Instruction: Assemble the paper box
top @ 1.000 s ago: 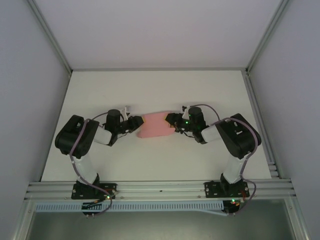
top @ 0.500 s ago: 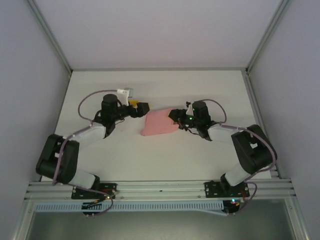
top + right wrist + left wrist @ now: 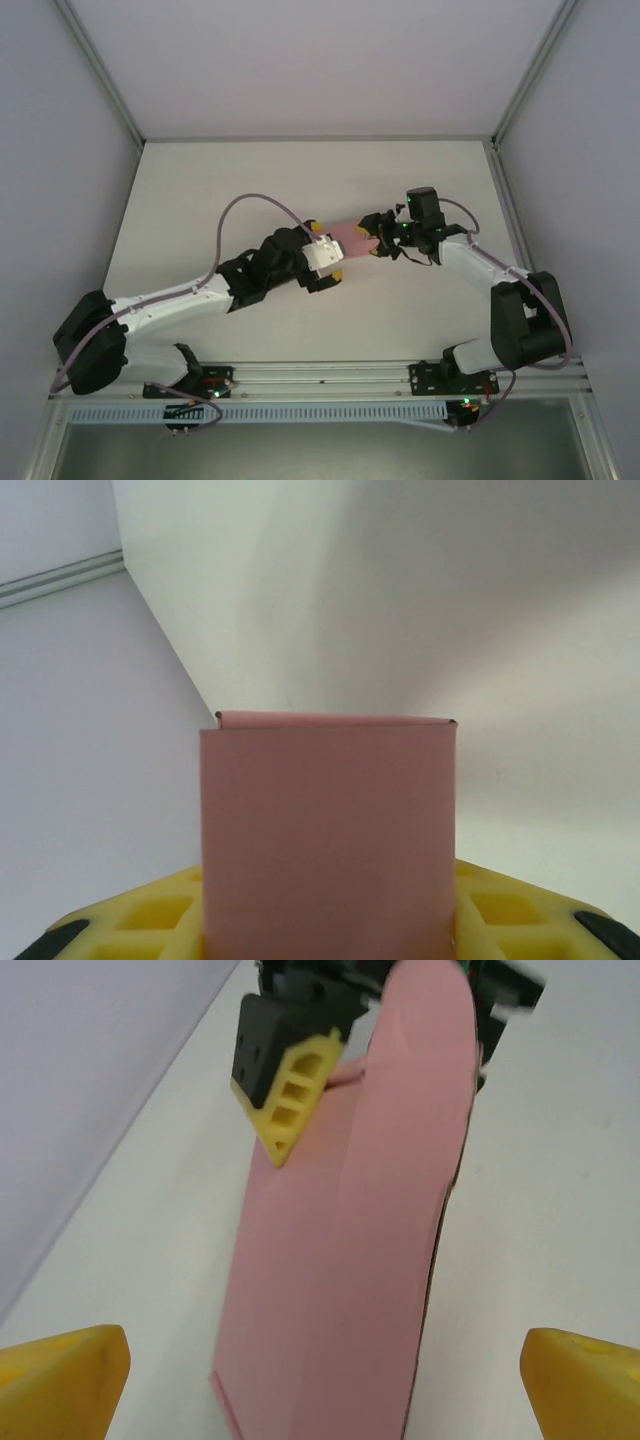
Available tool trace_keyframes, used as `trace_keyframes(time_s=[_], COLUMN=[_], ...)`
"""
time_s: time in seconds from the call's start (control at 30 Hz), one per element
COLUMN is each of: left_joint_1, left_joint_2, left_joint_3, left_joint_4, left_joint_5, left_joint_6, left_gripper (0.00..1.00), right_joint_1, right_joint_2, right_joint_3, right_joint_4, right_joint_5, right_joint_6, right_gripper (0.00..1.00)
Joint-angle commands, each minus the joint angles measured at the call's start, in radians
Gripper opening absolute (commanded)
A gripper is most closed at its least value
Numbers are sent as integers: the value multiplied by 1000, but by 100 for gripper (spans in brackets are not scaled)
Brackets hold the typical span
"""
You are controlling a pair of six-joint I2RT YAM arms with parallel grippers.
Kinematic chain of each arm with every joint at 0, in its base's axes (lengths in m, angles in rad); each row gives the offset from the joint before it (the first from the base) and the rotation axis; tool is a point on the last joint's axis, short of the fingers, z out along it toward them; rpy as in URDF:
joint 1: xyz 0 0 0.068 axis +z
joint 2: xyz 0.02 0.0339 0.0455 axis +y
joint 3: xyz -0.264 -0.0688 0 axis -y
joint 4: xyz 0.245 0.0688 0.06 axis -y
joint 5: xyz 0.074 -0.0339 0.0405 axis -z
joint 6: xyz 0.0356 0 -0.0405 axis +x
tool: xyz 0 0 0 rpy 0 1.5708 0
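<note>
My left arm stretched forward, left claw [image 3: 327,250] spread wide astride box [image 3: 340,1260], holding nothing; right claw [image 3: 376,243] pinches its far end

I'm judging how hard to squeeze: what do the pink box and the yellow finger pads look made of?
The paper box: thin matte pink card, judging by fine edges and curved panel. The yellow finger pads: probably moulded or printed plastic, matte, with open ribbed cells.

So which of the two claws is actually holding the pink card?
The right gripper, clamped on the paper box at its end; the left gripper stands wide open, fingers clear of it.
</note>
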Motion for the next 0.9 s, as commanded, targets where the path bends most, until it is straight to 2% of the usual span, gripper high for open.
trace_keyframes(time_s=[0.0, 0.17, 0.27, 0.37, 0.4, 0.47, 0.6, 0.8, 0.87], left_joint_1=[-26, -32, -33, -33, -32, -32, -32, -34, -30], left_joint_2=[47, 84, 75, 66, 69, 78, 90, 55, 46], left_joint_3=[11, 5, -5, -17, -21, -17, -11, -6, 5], left_joint_4=[20, 59, 94, 120, 127, 126, 117, 84, 40], left_joint_5=[-214, -301, -303, -296, -296, -298, -286, -228, -201], left_joint_6=[133, 164, 168, 186, 190, 194, 187, 165, 151], left_gripper=[100, 100, 99, 88, 80, 74, 55, 46, 45], right_joint_1=[-16, -27, -28, -31, -32, -32, -31, -32, -31], right_joint_2=[-46, -59, -63, -65, -66, -66, -69, -71, -86], right_joint_3=[49, 61, 82, 85, 85, 83, 80, 80, 101], right_joint_4=[-84, -139, -208, -229, -236, -232, -222, -242, -282], right_joint_5=[-92, -141, -151, -160, -156, -160, -165, -140, -79], right_joint_6=[71, 91, 54, 49, 48, 50, 47, -7, -63], right_gripper=[24, 24, 24, 25, 26, 26, 27, 40, 52])
